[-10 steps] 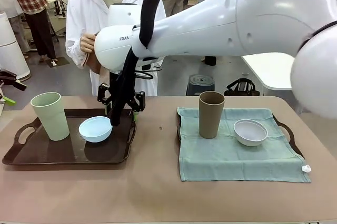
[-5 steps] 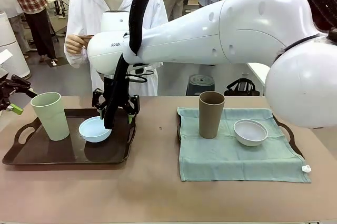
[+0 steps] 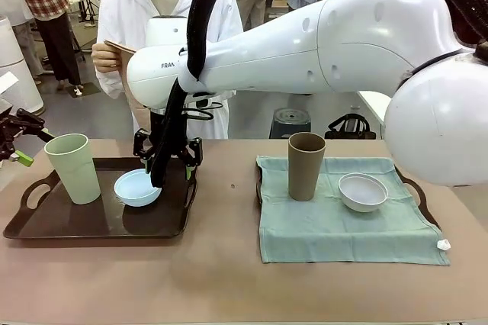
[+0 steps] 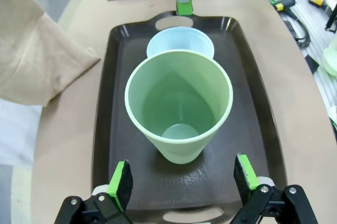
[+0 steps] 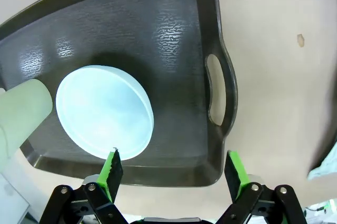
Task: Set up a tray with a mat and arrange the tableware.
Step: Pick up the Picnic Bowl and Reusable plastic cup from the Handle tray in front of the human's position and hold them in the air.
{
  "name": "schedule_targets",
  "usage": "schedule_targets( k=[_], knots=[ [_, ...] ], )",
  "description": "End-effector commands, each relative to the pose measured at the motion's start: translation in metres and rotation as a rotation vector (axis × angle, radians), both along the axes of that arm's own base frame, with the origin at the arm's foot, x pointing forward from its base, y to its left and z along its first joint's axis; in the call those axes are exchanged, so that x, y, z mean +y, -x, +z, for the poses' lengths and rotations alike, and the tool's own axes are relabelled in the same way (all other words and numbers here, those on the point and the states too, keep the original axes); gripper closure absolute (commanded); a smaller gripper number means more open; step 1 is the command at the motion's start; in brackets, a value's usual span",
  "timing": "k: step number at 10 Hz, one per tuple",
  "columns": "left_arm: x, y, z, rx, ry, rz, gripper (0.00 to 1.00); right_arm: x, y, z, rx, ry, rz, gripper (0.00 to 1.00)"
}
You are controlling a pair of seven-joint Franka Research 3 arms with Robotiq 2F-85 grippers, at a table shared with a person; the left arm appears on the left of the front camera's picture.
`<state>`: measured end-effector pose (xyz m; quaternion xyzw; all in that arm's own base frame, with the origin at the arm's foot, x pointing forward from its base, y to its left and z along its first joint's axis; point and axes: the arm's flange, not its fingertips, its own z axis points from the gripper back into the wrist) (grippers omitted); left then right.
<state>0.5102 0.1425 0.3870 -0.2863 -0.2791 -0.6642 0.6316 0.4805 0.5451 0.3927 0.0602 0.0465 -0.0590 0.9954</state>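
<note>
On the left, a dark brown tray (image 3: 99, 226) holds a pale green cup (image 3: 72, 168) and a light blue bowl (image 3: 137, 188). My right gripper (image 3: 166, 163) hangs open just above the bowl's far right rim. Seen from its wrist, the gripper (image 5: 172, 169) has one finger over the edge of the bowl (image 5: 102, 111). My left gripper (image 3: 29, 142) is open at the table's left edge, and in its own view (image 4: 183, 177) it faces the green cup (image 4: 179, 105). A brown cup (image 3: 306, 165) and a white bowl (image 3: 362, 191) stand on a teal mat (image 3: 343, 230) over the right tray (image 3: 415, 188).
A person in a white coat stands at the far side, one hand (image 3: 105, 56) holding up a thin tan sheet (image 4: 37, 50) by the table's left. My right arm (image 3: 320, 35) spans the table from right to left. Bare tabletop (image 3: 229, 279) lies in front of both trays.
My right arm shifted slightly, keeping its gripper over the light blue bowl, then held still. My left gripper came in at the left edge. The person's hand lifted the tan sheet.
</note>
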Motion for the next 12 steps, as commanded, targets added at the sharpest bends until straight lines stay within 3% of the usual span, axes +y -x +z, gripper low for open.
schedule_targets(
  k=[1,4,7,12],
  knots=[
    [0.0,0.0,0.0,0.0,0.0,0.0,0.0,-0.003,0.001,0.0,-0.013,-0.038,0.054,0.0],
    [-0.009,-0.01,-0.018,0.03,0.005,0.003,0.0,0.007,-0.001,-0.006,-0.039,-0.064,0.117,0.0],
    [-0.008,-0.027,-0.053,0.11,0.085,0.006,0.0,0.011,-0.002,-0.014,-0.039,-0.078,0.14,0.0],
    [-0.016,-0.026,-0.075,0.08,0.192,0.039,0.0,0.027,-0.006,-0.029,-0.038,-0.09,0.195,0.0]
  ],
)
